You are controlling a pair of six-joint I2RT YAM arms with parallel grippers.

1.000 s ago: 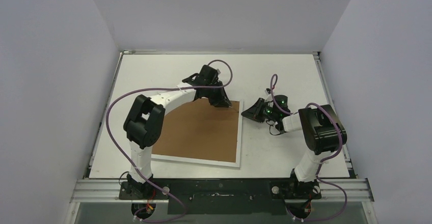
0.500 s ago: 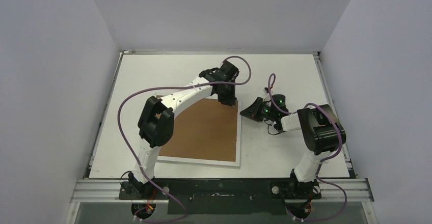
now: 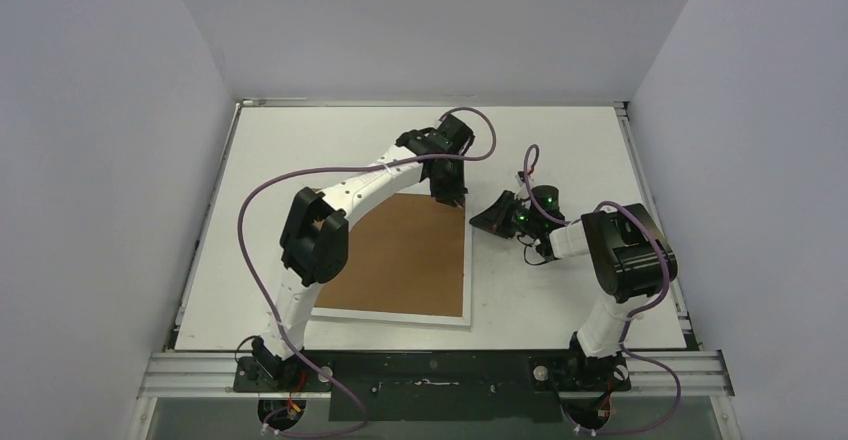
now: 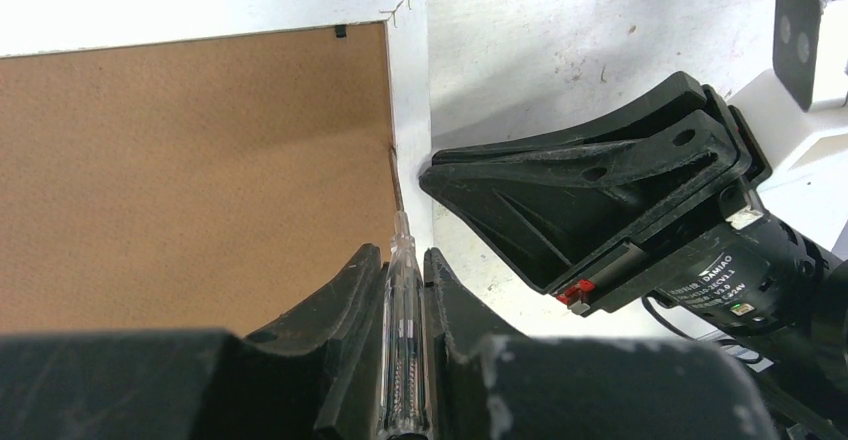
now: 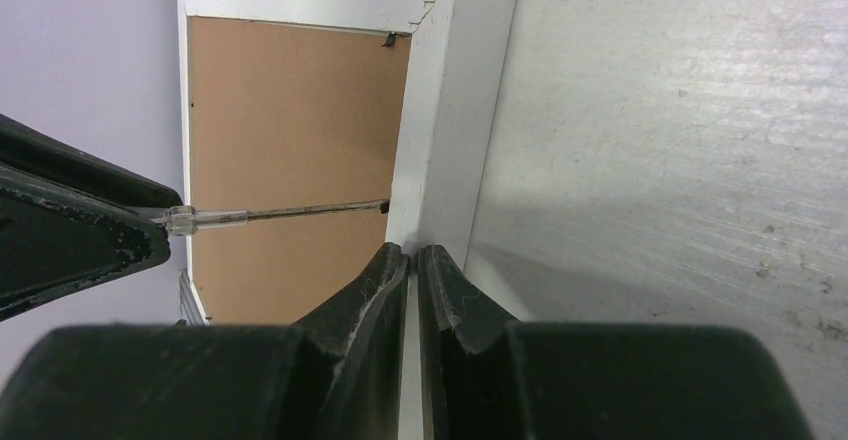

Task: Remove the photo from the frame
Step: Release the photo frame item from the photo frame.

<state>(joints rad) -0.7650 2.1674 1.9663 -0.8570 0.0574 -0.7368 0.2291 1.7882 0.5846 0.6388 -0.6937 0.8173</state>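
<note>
**Blade slip and a sliding frame are the risks here**

The photo is not in view. I judge it lies under the brown back of the frame, which rests face down on the bench. That puts it just below the point where the left tool is working, so a blade driven too deep could scratch or crease it.

The left tool is narrow, clamped on a thin clear-handled screwdriver. The blade reaches ahead of its fingertips into the seam between back and white border, at what looks like a small dark clip. The right tool is nearly closed, with its tips against the frame's outer wall, straight across the border from the blade.

- **Blade slip:** the blade could ride out of the seam and skid over the back or gouge the border.
- **Grip on the handle:** the fingers hold a smooth, slim handle, which could twist or slide back under load.
- **Brace on the wall:** the right tool's contact is slight. If it slips off, the frame slides towards it and the prying does nothing.
- **Second clip:** another clip shows further ahead, near the corner. If it holds, forcing this side up could bend the back.
</note>
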